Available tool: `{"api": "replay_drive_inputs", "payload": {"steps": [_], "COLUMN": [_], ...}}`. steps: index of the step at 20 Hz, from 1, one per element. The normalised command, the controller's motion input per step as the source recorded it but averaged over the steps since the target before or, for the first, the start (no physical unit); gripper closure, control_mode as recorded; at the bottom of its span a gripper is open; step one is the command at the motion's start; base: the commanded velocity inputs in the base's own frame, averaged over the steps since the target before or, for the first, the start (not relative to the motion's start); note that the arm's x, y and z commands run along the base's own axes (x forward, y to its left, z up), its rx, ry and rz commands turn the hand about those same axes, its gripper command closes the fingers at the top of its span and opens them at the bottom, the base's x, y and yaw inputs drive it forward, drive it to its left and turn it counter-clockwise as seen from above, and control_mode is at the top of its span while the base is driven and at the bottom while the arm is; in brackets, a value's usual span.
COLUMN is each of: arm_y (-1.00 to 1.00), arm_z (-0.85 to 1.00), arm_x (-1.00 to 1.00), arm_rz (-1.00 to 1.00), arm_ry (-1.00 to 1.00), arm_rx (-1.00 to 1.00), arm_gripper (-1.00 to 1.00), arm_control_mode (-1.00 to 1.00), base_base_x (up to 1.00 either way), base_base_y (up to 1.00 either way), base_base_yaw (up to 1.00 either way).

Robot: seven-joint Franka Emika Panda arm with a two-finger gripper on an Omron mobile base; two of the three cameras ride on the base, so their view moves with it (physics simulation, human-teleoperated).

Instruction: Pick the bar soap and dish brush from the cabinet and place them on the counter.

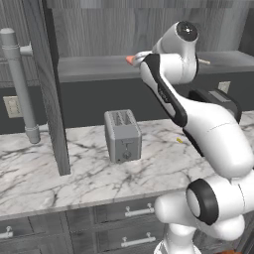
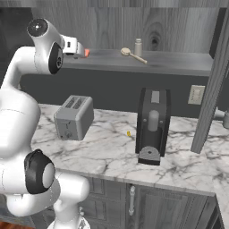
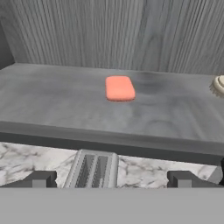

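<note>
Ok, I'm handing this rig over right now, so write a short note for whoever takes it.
End effector: open, empty, hovering in front of the cabinet shelf, facing the bar soap.
Bar soap: flat on the shelf, untouched.
Dish brush: on the same shelf, beside a small bottle.
Counter: holds a toaster and a coffee machine.
Done: nothing placed.
Left: move both items to the counter.
</note>
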Motion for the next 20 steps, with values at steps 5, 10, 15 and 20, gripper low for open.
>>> {"api": "replay_drive_inputs", "payload": {"steps": [5, 10, 15, 20], "arm_y": [0.00, 0.00, 0.00, 0.00], "arm_z": [0.00, 0.00, 0.00, -0.03], "arm_x": [0.28, 0.30, 0.32, 0.34], "arm_rz": [0.00, 0.00, 0.00, 0.00], "arm_ry": [0.00, 0.00, 0.00, 0.00], "arm_rx": [0.00, 0.00, 0.00, 0.00], "arm_gripper": [-1.00, -1.00, -1.00, -1.00], "arm_control_mode": [-1.00, -1.00, -1.00, -1.00], "base_base_x": [0.00, 0.00, 0.00, 0.00], "base_base_y": [0.00, 0.00, 0.00, 0.00], "base_base_yaw": [0.00, 0.00, 0.00, 0.00]}}
